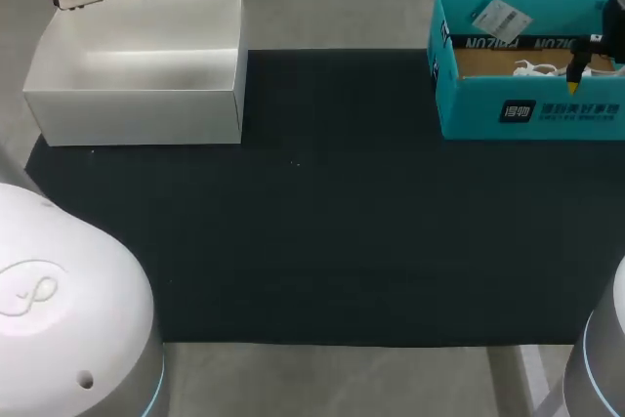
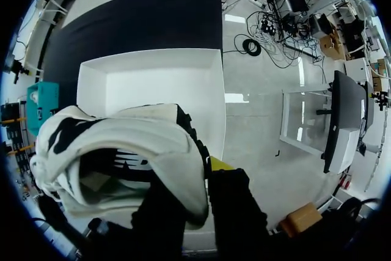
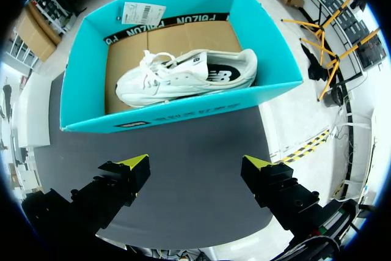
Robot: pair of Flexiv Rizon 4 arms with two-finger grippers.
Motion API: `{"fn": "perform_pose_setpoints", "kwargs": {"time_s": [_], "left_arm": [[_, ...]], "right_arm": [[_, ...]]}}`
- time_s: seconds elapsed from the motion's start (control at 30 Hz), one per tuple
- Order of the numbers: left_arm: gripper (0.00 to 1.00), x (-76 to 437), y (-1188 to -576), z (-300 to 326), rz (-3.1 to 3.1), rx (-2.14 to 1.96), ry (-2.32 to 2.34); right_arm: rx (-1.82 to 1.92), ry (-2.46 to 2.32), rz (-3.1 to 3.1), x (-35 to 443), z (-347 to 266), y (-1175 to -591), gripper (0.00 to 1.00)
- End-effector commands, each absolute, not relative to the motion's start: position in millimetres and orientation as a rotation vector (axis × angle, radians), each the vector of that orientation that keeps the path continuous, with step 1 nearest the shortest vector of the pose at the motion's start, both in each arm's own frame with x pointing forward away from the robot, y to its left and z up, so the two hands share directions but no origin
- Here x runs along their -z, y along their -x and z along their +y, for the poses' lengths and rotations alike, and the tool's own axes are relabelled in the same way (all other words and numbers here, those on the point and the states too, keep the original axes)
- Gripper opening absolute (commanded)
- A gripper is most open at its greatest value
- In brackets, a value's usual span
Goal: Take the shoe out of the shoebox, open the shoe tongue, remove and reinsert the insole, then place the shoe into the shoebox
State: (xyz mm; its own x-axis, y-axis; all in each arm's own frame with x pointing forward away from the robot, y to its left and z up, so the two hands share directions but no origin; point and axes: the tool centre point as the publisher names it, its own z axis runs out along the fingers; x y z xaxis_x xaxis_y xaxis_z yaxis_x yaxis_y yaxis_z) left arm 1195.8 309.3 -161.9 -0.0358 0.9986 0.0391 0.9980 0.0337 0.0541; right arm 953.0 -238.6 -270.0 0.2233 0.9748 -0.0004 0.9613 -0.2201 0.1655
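Two sneakers in view. Left gripper (image 2: 201,181) clenched on collar of held sneaker (image 2: 140,145), raised at far edge of open white box (image 1: 137,114). Right gripper (image 3: 195,166) spread wide, empty, over black mat (image 1: 342,241), just short of teal shoebox (image 3: 183,117); second sneaker (image 3: 183,77) lies inside it.

Judged step: held sneaker out of box, tongue next. Lower sneaker to mat, sole flat, grip firm. Right fingers then pinch tongue.

Held sneaker: white, dark side logo, soft collar, mouth gaping.

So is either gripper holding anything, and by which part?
Left gripper grips the white fabric sneaker by its collar rim, it seems; right gripper is open and empty.
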Motion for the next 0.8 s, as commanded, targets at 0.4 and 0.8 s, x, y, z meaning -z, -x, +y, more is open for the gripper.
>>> {"fn": "perform_pose_setpoints", "kwargs": {"time_s": [0.4,0.8], "left_arm": [[0.0,146.0,-1172.5,275.9,2.241,-0.323,-2.155],[0.0,116.6,-1128.8,209.5,2.246,-0.428,-2.126]], "right_arm": [[-0.158,-2.352,1.873,270.4,-238.4,-952.7,1.0],[-0.158,-2.352,1.873,270.4,-238.4,-952.7,1.0]]}}
